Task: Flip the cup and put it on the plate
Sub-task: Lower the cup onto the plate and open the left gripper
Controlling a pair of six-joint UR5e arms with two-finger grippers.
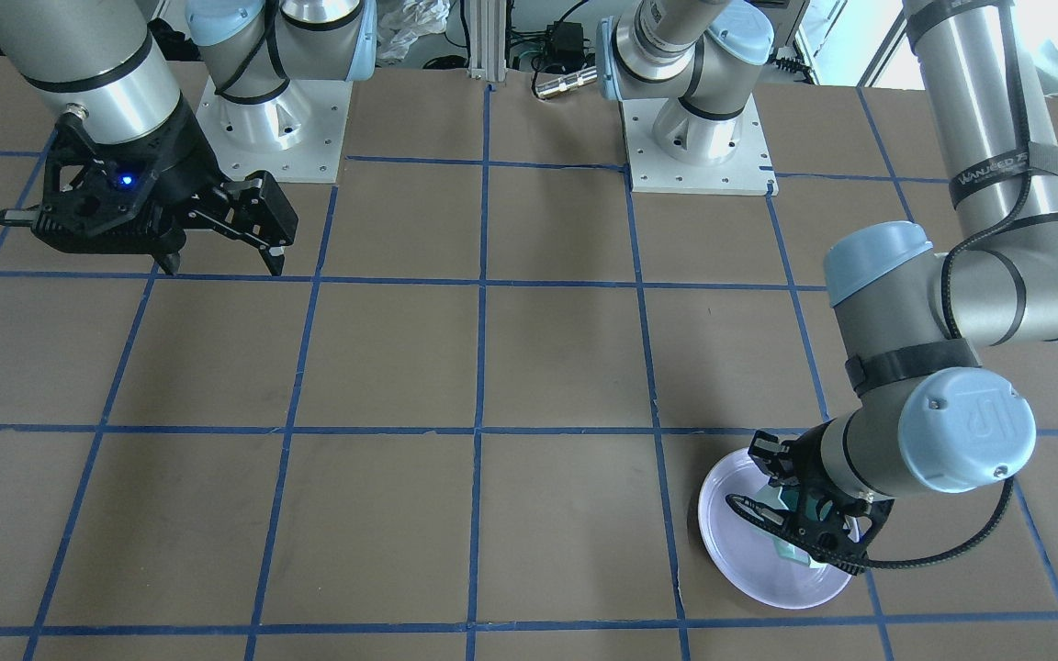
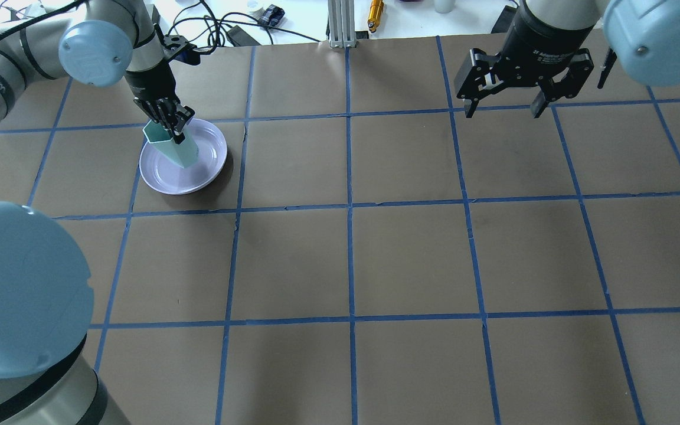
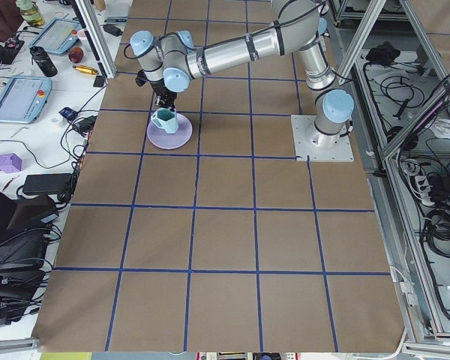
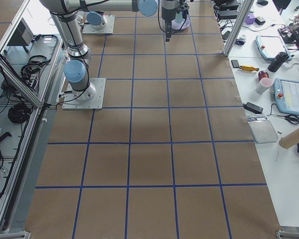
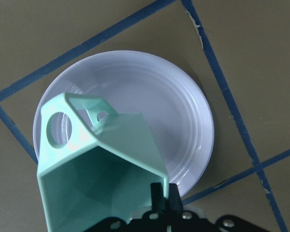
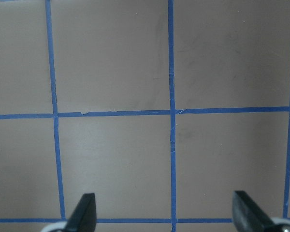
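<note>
The mint-green cup (image 2: 173, 151) is mouth up and tilted over the lavender plate (image 2: 211, 160) at the table's far left. My left gripper (image 2: 176, 133) is shut on the cup's rim wall, one finger (image 5: 159, 194) inside the mouth. The handle points away from the finger. In the left wrist view the cup (image 5: 101, 164) hangs over the plate (image 5: 176, 99); I cannot tell if its base touches. The front view shows the gripper (image 1: 791, 528), cup (image 1: 790, 552) and plate (image 1: 745, 569). My right gripper (image 2: 502, 109) is open and empty, above the table at far right.
The brown table is marked by a blue tape grid (image 2: 349, 206). The arm bases (image 1: 699, 147) stand at the robot's edge. The right wrist view shows only its fingers (image 6: 84, 212) over bare table. Cables and tools lie beyond the far edge (image 2: 257, 18).
</note>
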